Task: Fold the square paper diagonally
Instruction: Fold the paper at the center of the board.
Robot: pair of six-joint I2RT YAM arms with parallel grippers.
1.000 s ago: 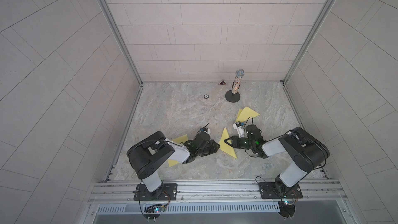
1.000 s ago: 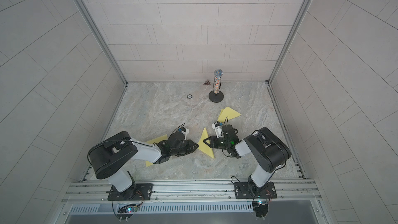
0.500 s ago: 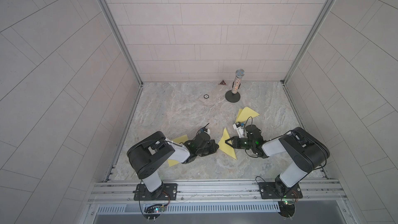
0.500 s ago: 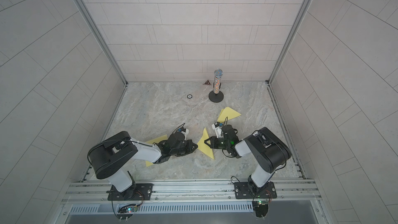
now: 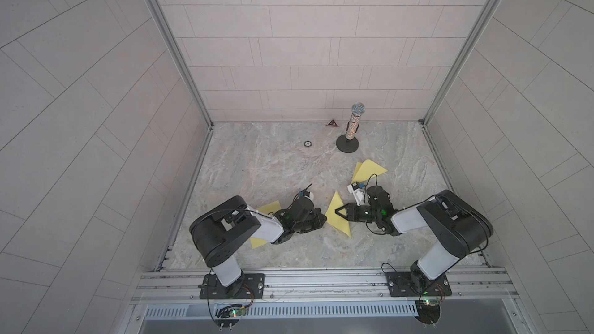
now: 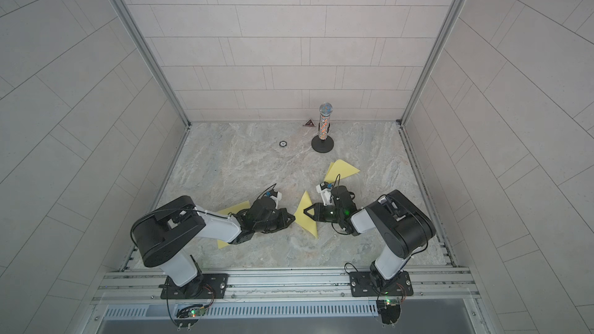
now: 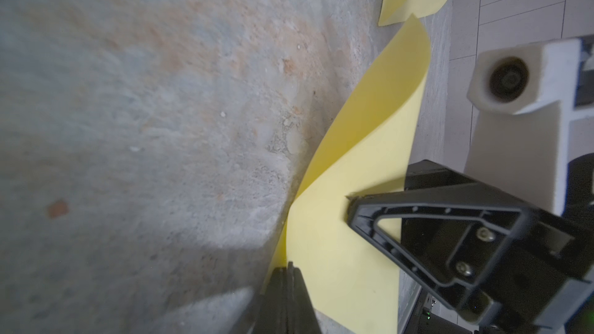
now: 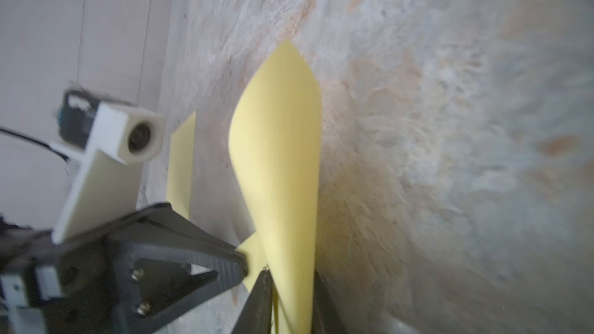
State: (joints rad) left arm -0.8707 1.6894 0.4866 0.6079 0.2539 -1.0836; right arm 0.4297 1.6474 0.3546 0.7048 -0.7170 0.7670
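Left gripper pinched shut on the edge of the yellow paper at front centre, right gripper facing it, jaws slightly apart astride the curled-up sheet, left arm and right arm low, reaching inward, open marble table beyond, microphone stand far back.

The yellow paper is rendered matt and smooth; the counter is finished in rough, mottled stone.
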